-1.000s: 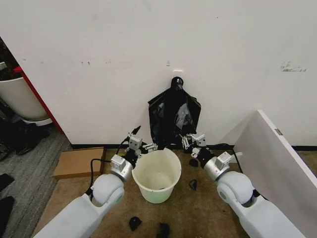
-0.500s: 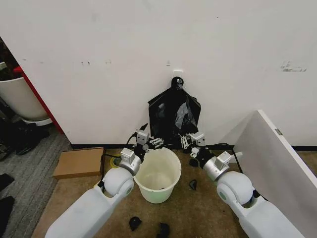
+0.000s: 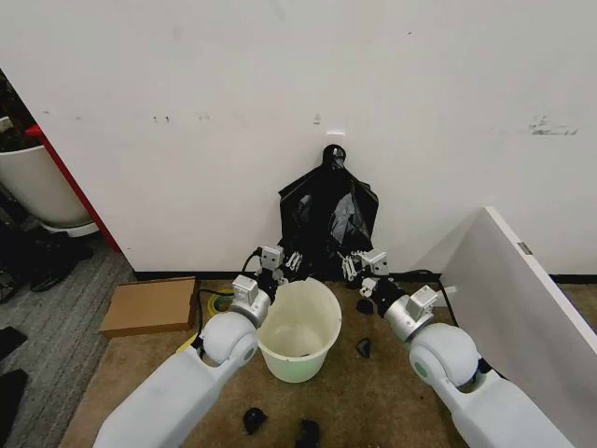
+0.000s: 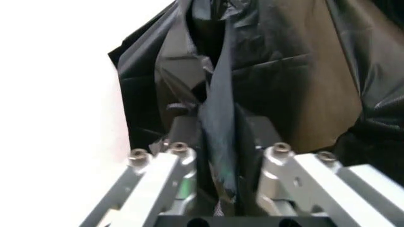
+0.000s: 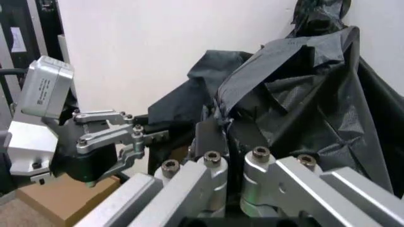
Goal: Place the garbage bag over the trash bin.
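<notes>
Plastic of the garbage bag [image 3: 328, 219] hangs on the wall just behind the trash bin [image 3: 298, 329]. At the bin's far rim, the left gripper [image 4: 218, 156] is closing on a fold and the right gripper [image 5: 221, 142] pinches another. Uneven pulling could tear the thin film.

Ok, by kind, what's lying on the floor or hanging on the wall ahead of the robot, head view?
White trash bin: 1
Hanging bunch of black bags: 1
Flat cardboard box: 1
Small black scraps: 4
Total: 7
</notes>
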{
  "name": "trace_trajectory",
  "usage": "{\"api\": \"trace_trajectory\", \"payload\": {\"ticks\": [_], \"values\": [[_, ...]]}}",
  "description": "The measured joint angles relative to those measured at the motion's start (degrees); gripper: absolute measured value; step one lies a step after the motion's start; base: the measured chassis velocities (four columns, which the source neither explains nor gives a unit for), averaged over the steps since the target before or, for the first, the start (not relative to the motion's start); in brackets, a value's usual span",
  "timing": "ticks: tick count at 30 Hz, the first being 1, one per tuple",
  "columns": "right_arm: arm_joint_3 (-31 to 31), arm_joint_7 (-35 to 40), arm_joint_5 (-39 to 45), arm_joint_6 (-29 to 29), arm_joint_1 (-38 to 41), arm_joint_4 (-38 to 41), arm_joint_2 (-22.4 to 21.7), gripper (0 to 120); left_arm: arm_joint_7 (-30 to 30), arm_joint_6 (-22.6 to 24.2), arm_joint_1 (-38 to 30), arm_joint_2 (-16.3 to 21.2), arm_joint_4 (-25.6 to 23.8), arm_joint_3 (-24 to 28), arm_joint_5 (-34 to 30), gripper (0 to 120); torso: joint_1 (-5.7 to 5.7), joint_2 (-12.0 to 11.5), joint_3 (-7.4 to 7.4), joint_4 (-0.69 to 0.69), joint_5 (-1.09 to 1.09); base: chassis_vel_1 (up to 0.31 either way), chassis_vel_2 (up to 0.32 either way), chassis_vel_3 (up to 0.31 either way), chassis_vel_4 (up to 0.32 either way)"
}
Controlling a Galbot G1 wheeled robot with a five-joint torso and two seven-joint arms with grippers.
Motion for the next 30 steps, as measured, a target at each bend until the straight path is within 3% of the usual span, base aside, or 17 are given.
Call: {"api": "trace_trajectory", "payload": {"ticks": [5,11,16,21,30], "values": [[0.05,0.29,0.32,-0.03,0.01,0.12,-0.22,0,-0.03,-0.02,0.4,0.51,-0.95,-0.3,-0.11,0,0.0,0.0,0.0,0.0,0.0,0.0,0.0,0.0,0.0],[0.07,0.64,1.02,-0.24,-0.11,0.72,-0.4,0,-0.18,-0.02,2.16,2.05,-3.47,-1.84,-0.54,0,0.0,0.0,0.0,0.0,0.0,0.0,0.0,0.0,0.0],[0.44,1.22,3.0,-1.0,-1.73,2.86,-1.21,0,-0.28,-0.02,5.64,4.99,-8.46,-4.88,-1.13,0,0.0,0.0,0.0,0.0,0.0,0.0,0.0,0.0,0.0],[1.98,1.6,5.46,-1.54,-6.94,8.99,-3.15,0,-0.21,-0.08,12.82,9.16,-17.54,-10.44,-1.44,0,-0.01,0.02,-0.01,0.01,-0.01,0.0,0.0,0.0,0.0],[4.07,2.13,7.98,-3.57,-13.42,20.3,-3.2,0,-0.33,0.77,18.27,12.49,-29.19,-11.61,-3.77,0,-0.01,0.02,-0.01,0.0,0.0,0.0,0.0,0.0,0.0]]}}
